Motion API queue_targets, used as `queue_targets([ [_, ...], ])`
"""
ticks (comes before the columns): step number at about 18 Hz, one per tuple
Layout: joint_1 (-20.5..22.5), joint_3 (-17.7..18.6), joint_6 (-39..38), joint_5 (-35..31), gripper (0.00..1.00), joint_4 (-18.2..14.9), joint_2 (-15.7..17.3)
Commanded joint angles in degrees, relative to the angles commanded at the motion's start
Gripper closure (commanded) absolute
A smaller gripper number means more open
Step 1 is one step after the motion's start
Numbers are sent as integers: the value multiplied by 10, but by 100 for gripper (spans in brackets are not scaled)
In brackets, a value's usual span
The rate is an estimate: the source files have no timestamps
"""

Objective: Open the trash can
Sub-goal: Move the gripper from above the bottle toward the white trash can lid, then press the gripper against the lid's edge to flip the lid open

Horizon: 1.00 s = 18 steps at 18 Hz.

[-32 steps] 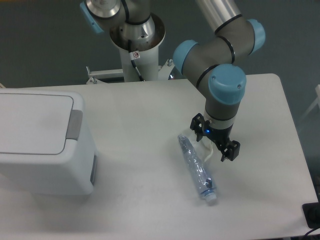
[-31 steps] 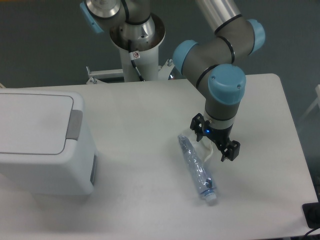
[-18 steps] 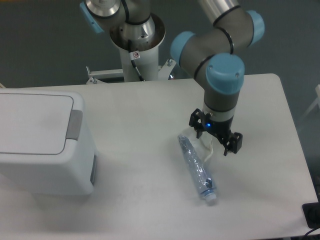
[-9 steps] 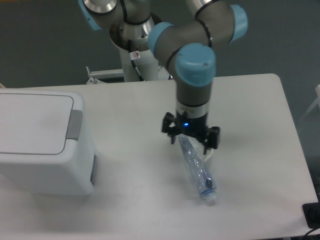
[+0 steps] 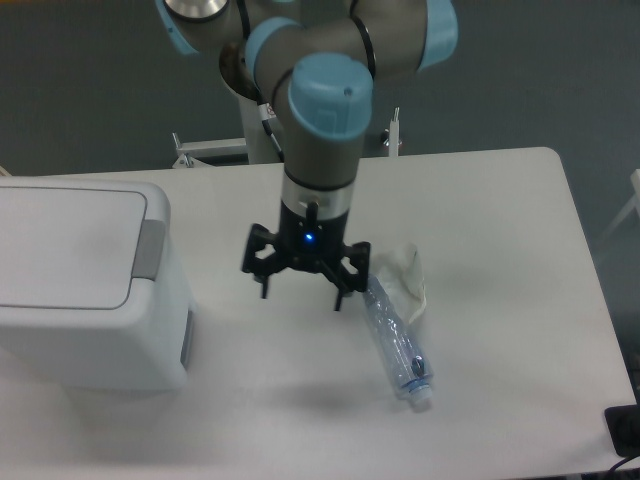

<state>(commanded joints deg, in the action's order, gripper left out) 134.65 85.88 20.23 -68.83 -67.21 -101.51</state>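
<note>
White table (image 5: 500,200) against a dark grey-blue wall. Trash can (image 5: 85,290) at 9 o'clock on the table, lid down, grey push tab (image 5: 151,250) on its right rim. Open tabletop lies between the can and the gripper (image 5: 303,284), which hangs near table centre with its fingers spread wide, holding nothing, blue light lit. Crushed clear bottle (image 5: 398,345) lies just beside the gripper at its 4 o'clock, cap toward 5 o'clock. Crumpled white scrap (image 5: 408,280) touches the bottle's upper end. Arm base post (image 5: 262,130) at 12 o'clock.
</note>
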Motion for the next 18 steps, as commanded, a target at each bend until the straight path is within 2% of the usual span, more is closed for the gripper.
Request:
queue_targets([
  [3, -11, -49, -25, 33, 0, -78, 0],
  [5, -22, -66, -25, 37, 0, -116, 1],
  [8, -31, -62, -29, 44, 0, -133, 12],
  [18, -49, -39, -29, 36, 0, -131, 11],
])
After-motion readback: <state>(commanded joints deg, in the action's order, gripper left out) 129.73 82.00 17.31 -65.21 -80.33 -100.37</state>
